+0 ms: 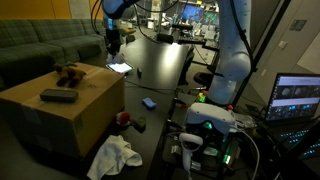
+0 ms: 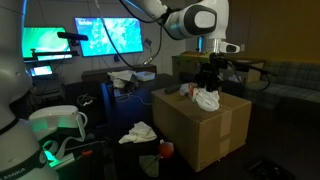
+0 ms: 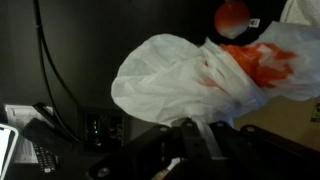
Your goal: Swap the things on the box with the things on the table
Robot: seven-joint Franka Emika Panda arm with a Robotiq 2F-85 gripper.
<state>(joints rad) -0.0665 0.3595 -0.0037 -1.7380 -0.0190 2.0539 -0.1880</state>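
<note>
**Claw [image 3: 192,140] closed on the white bag above the box**

Wrist view: the claw comes in from the bottom edge. Its two dark fingers [image 3: 183,138] are drawn close together, with a bunched fold of the white bag [image 3: 185,70] pinched between them. The bag billows out just ahead of the claw and carries orange-red smears on its right side. A red ball [image 3: 232,15] shows beyond the bag, ahead and to the right. A black cable [image 3: 44,70] runs down the dark ground to the claw's left.

In an exterior view, the claw [image 1: 113,44] hangs from the arm over the far corner of the box [image 1: 90,108], and the pale bag [image 1: 118,68] sits directly beneath it. On the box top, well off to one side of the claw, lie a dark flat object [image 1: 58,96] and a brown object [image 1: 68,72]. The black table [image 1: 170,70] stretches away on the claw's other side. A small blue object [image 1: 148,102] lies on it. Below the claw, by the box's side, are a red object [image 1: 123,117] and a crumpled white cloth [image 1: 112,155].

In an exterior view from across the room, the claw [image 2: 207,76] points straight down onto the bag [image 2: 207,99], which hangs from it. The cloth [image 2: 137,132] lies on the table [image 2: 105,112], lower than the claw and well apart from it.
</note>
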